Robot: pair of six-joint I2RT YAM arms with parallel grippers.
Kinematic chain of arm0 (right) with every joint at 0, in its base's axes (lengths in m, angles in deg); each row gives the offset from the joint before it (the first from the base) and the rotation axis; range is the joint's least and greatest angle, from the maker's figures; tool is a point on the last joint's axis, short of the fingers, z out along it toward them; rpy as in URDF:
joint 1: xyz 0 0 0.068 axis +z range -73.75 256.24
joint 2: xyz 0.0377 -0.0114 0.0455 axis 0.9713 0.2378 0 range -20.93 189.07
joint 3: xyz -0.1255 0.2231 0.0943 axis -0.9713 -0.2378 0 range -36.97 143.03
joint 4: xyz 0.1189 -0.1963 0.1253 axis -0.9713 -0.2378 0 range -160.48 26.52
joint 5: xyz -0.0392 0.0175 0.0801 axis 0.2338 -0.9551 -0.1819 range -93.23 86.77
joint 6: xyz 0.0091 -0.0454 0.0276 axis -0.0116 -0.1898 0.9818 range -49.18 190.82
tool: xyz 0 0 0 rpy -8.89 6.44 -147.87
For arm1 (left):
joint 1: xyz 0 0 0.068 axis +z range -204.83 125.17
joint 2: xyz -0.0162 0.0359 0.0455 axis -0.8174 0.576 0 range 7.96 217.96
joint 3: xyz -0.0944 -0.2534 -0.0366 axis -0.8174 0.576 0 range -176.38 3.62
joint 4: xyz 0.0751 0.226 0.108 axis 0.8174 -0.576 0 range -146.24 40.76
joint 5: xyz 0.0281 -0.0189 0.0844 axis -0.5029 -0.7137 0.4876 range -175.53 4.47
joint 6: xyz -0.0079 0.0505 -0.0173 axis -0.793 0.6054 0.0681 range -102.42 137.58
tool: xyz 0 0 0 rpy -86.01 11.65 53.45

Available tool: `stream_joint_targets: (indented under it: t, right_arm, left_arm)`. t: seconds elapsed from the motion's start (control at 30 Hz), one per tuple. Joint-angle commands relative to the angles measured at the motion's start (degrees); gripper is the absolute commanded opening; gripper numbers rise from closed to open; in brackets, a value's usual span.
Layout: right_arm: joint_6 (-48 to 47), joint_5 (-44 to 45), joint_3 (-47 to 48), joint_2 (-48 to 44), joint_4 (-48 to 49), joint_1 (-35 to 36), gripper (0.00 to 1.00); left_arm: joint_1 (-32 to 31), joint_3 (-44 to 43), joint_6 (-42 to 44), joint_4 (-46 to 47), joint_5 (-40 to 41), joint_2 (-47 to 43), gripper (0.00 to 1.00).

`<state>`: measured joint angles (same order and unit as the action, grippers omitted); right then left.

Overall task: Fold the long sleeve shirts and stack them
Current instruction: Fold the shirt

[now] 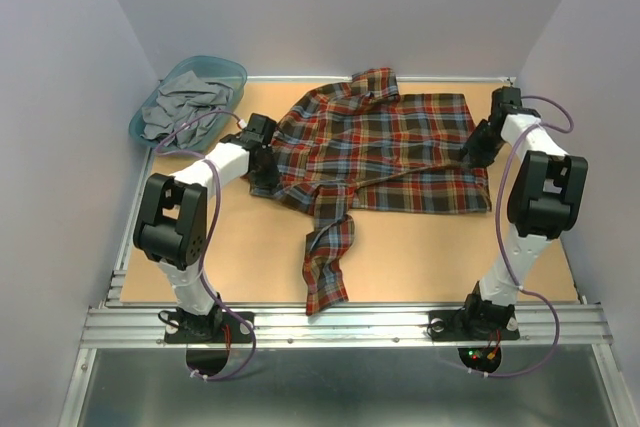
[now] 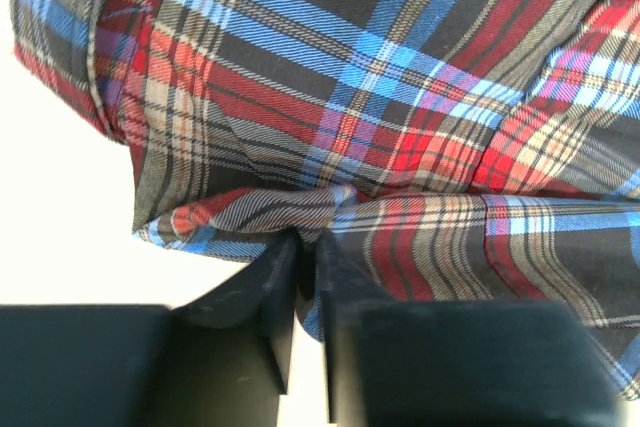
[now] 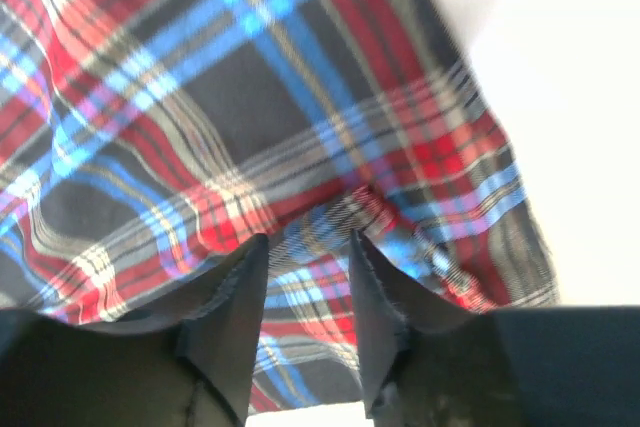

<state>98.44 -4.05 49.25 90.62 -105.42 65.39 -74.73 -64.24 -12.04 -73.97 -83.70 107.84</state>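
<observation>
A red, brown, navy and yellow plaid long sleeve shirt (image 1: 390,152) lies spread on the tan table, collar toward the left. One sleeve (image 1: 328,267) trails toward the front edge. My left gripper (image 1: 265,169) rests at the shirt's left edge. In the left wrist view its jaws (image 2: 308,237) stand a narrow slit apart, with a bunched fold of plaid (image 2: 260,215) at the tips. My right gripper (image 1: 475,152) sits at the shirt's right edge. Its fingers (image 3: 308,239) are clearly parted over loose plaid cloth (image 3: 200,97), gripping nothing.
A teal plastic basket (image 1: 235,72) with grey garments (image 1: 180,107) stands at the back left corner. Walls close in the table on three sides. A metal rail (image 1: 340,322) runs along the near edge between the arm bases.
</observation>
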Motion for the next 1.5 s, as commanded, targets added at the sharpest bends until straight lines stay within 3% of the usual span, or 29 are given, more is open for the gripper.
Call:
stream_joint_targets:
  t: [0.0, 0.1, 0.17, 0.2, 0.27, 0.57, 0.93, 1.13, 1.47]
  right_arm:
    - [-0.63, 4.94, 4.84, -1.07, 1.77, -0.13, 0.49]
    - [-0.55, 7.58, 4.40, -4.57, 1.77, -0.13, 0.61]
    - [-0.81, 7.67, 3.44, -6.41, 1.77, -0.13, 0.62]
    - [-1.16, 6.54, 2.04, -7.56, 1.77, -0.13, 0.62]
    - [-1.51, 4.97, 0.02, -10.71, 1.85, -0.13, 0.62]
    - [1.73, -3.40, -20.81, -22.07, 8.00, -0.13, 0.60]
    - [8.24, 3.54, -36.80, -22.60, 12.05, -4.87, 0.47]
    - [8.77, 5.22, -41.56, -24.01, 13.01, -10.49, 0.46]
    - [4.82, 5.84, -40.25, -33.83, 12.66, -11.12, 0.48]
  left_arm:
    - [1.35, -1.31, 1.06, 0.56, 1.69, -2.14, 0.31]
    - [1.62, -4.20, 1.50, 0.47, 1.69, -3.28, 0.52]
    - [1.79, -5.00, 1.76, 0.39, 1.60, -4.59, 0.61]
    - [1.80, -5.27, 1.85, 0.39, 1.60, -5.04, 0.72]
    - [1.97, -5.18, 1.85, 0.47, 1.69, -6.09, 0.78]
    - [2.59, -1.32, 2.73, 2.58, 1.78, -8.47, 0.79]
    - [3.64, 1.32, 2.82, 5.48, 2.48, -2.41, 0.79]
    - [5.04, 2.99, 2.91, 6.45, 2.04, -0.39, 0.79]
    - [6.63, 4.13, 3.08, 5.22, 1.25, -3.98, 0.79]
